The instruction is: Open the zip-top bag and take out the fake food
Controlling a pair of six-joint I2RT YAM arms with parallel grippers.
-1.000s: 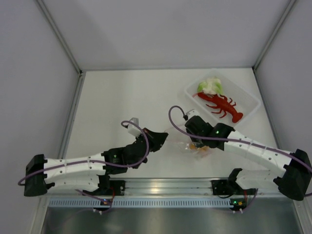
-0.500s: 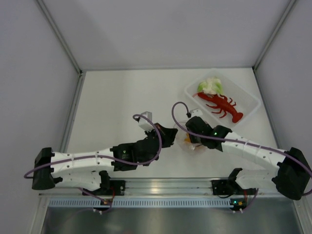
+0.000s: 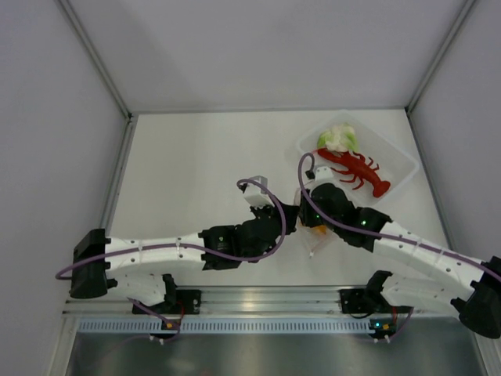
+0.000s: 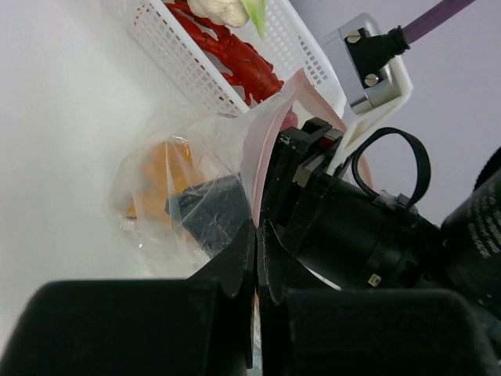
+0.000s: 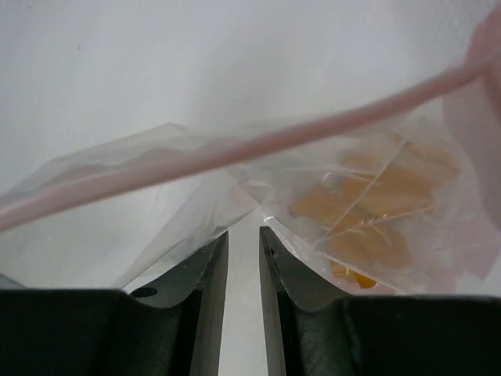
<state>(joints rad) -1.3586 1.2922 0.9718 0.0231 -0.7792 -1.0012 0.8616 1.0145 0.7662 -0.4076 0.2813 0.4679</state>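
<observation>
Clr bag (image 4: 205, 149) w/ pink zip (image 5: 235, 149); org piece (image 4: 155, 176); red lobster (image 3: 357, 169); wht mesh basket (image 4: 176, 48).

Top view: zip-top bag (image 3: 311, 241) lies mostly under both wrists, with only a pale corner showing.

Left wrist view:
- Orange ridged piece (image 4: 153, 180) is smeared by crinkled film, its shape unclear.
- Lobster (image 4: 239, 59) sits half behind the basket (image 4: 180, 55) mesh and is cut by the top edge.
- Leafy vegetable piece (image 4: 227, 8) is cut by the same edge.
- Left claw (image 4: 257, 235) body is a dark blur along the bottom.

Right wrist view: right claw (image 5: 243, 235) fingers are cut off at the bottom edge. Whether film is nipped in their narrow gap, cannot tell.
</observation>
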